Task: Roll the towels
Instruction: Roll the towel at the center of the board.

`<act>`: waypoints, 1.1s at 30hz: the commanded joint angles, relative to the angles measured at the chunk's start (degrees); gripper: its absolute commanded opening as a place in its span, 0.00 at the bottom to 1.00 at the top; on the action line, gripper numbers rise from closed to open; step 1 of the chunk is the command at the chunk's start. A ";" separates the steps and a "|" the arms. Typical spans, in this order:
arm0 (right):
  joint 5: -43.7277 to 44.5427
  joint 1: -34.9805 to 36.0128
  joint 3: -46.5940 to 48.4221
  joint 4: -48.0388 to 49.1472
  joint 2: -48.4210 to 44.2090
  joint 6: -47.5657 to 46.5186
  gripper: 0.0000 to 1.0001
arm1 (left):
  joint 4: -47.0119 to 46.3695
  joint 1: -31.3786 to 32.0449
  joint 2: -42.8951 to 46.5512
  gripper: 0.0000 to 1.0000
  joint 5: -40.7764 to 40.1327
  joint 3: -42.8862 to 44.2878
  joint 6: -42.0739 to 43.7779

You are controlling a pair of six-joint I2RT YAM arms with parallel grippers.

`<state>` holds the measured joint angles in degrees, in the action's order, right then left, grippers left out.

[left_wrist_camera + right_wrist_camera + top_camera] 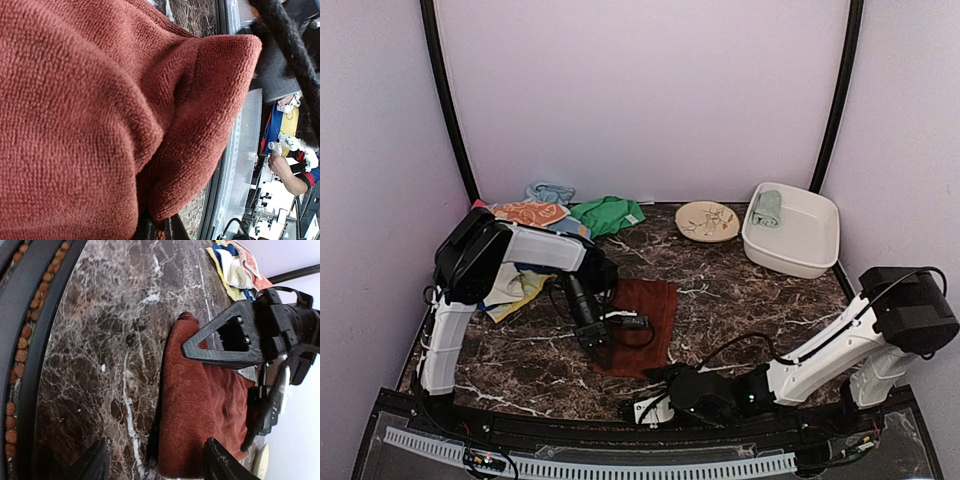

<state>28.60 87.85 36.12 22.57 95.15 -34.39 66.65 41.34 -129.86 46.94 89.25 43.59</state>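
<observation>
Dark marbled worktop [740,300] inside a pale-walled booth, both arms bolted at its near edge

White tub [790,262] at far right; pale mint-green towel [767,208] lying rolled up inside it, at its far-left part

Maroon towel [650,310] lies at centre, mostly spread flat, long side running away from the bases; its near end is bunched and lifted into a fold

Left arm reaches across from the left. Left pincer [600,352] sits on the towel's near-left part, fingers pressed together on that fold; in the wrist view, cloth fills about the left two thirds of the frame

Right arm lies low along the near edge, pointing left. Right pincer [157,465] is spread wide, holding nothing, over the maroon towel's near edge

Heap of unrolled cloths at far left: green towel [608,214], orange patterned towel [530,212], light blue towel [550,191], and a yellow-and-white one [515,290] partly under the left arm

Tan patterned plate [707,221] between green towel and tub, touching neither
</observation>
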 commanded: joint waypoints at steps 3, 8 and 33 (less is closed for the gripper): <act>3.87 -1.33 3.49 13.58 9.65 -14.23 0.57 | -0.29 -0.56 -2.66 0.00 -3.97 2.47 0.55; 6.53 -3.38 5.19 19.44 15.56 -19.20 0.46 | 0.72 -0.65 -3.15 0.00 -4.05 3.28 1.16; -21.16 -13.99 14.56 -13.53 10.99 22.38 0.02 | -19.06 -10.48 23.02 0.43 -7.11 -13.79 -2.03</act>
<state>19.66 76.71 49.74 17.98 107.98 -24.03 56.01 31.81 -114.74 44.23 80.90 41.74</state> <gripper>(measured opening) 0.093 0.431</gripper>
